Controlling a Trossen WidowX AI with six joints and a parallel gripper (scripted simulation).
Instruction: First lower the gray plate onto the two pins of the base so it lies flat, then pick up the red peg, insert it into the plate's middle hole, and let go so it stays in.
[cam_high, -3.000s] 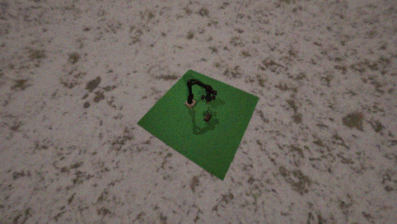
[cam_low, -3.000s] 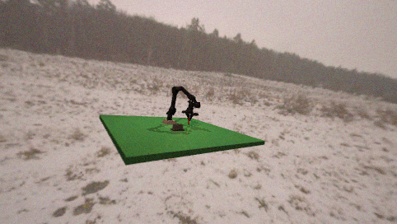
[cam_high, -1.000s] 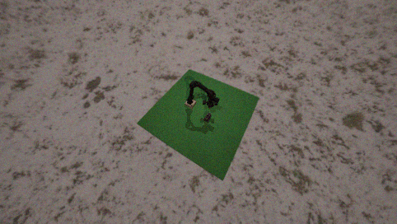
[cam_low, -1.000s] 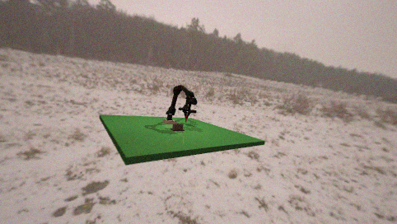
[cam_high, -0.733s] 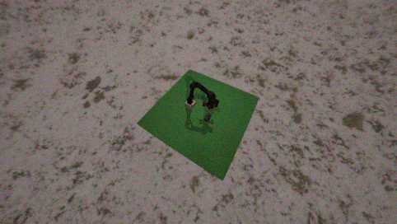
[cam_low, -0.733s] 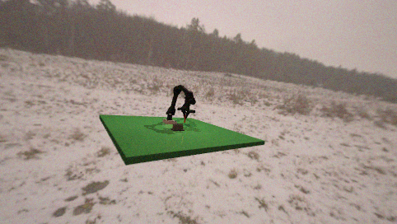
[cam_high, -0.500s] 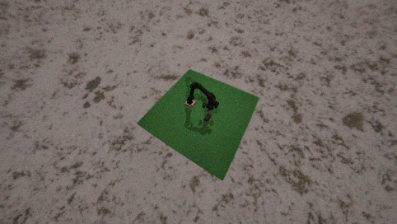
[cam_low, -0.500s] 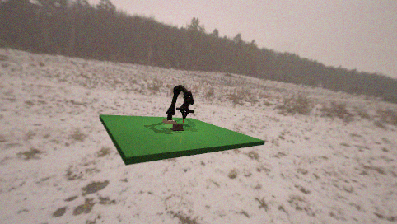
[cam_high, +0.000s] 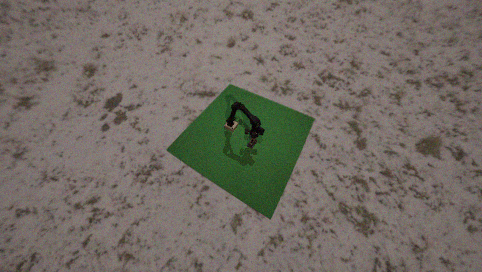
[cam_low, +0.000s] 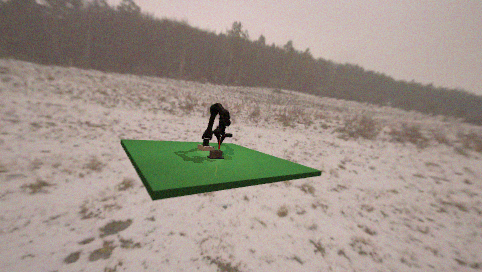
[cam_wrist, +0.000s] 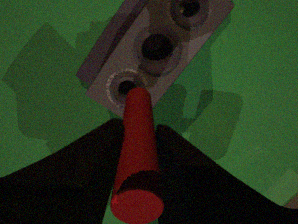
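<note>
The gray plate (cam_wrist: 121, 59) (cam_low: 216, 155) lies on the base (cam_wrist: 98, 60) at the top of the wrist view and looks flat. Its middle hole (cam_wrist: 157, 47) is dark and has nothing red in it. The two outer holes sit on either side of it; whether pins fill them is too dim to tell. My gripper (cam_wrist: 137, 132) (cam_low: 219, 138) is shut on the red peg (cam_wrist: 139, 150) (cam_low: 219, 145). The peg points down above the plate. In the wrist view its far end overlaps the edge of the near outer hole, short of the middle hole.
The arm stands on a pale mount (cam_high: 230, 126) (cam_low: 205, 148) on the green board (cam_high: 270, 190) (cam_low: 175, 184). The arm casts shadows across the board around the base. Snowy ground surrounds the board.
</note>
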